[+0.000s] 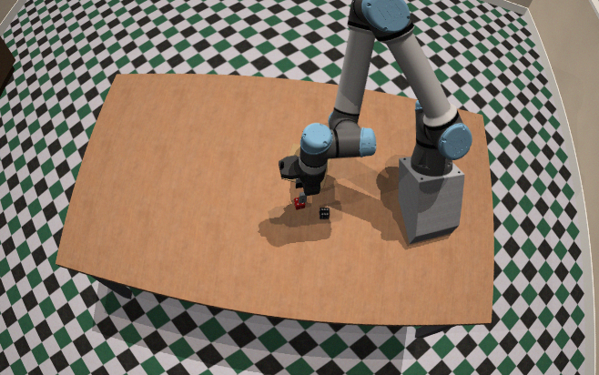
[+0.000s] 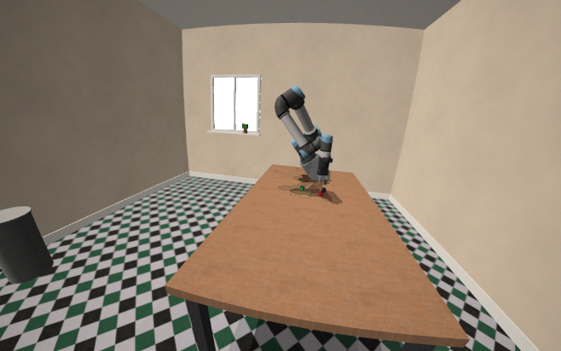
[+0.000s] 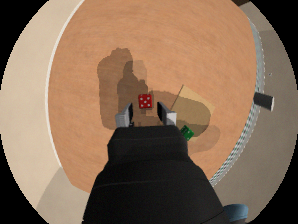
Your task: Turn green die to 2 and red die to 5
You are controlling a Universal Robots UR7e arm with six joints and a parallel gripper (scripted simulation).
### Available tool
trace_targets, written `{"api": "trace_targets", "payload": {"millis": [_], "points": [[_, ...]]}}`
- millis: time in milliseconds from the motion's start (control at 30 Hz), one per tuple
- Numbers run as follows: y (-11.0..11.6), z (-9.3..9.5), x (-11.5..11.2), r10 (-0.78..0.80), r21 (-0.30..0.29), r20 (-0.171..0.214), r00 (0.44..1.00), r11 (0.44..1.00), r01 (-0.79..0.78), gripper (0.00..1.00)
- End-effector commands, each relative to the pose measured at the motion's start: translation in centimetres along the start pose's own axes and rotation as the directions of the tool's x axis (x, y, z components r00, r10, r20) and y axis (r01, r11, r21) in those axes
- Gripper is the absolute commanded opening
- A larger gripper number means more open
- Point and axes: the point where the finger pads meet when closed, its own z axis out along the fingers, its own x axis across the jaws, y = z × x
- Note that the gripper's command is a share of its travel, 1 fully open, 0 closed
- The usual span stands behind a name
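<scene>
The red die (image 1: pixel 299 203) (image 2: pixel 320 193) (image 3: pixel 145 101) lies on the table off the mat, and the wrist view shows its face with 5. My gripper (image 1: pixel 300 190) (image 2: pixel 322 183) (image 3: pixel 145 108) is open and empty, pointing down above the table close to the red die. The green die (image 2: pixel 302 187) (image 3: pixel 187 132) is at the mat; its top number is too small to read, and the arm hides it in the top view. The tan mat (image 2: pixel 294 193) (image 3: pixel 186 96) is partly hidden. The black die (image 1: pixel 324 213) (image 2: pixel 323 190) lies apart from the red die, off the mat.
The wooden table (image 1: pixel 182 182) (image 2: pixel 315 256) carries the arm's grey pedestal (image 1: pixel 432 205) on the right in the top view. Shadows of the arm fall around the dice and across the mat. The black die is not seen in the wrist view.
</scene>
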Motion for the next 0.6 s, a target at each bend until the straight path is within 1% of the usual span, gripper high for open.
{"api": "trace_targets", "payload": {"millis": [0,567], "points": [[0.0,0.1,0.0,0.0,0.001,0.0,1.0,1.0,0.0,0.87],[0.0,2.0,0.0,0.001,0.001,0.0,1.0,1.0,-0.001,0.87]]}}
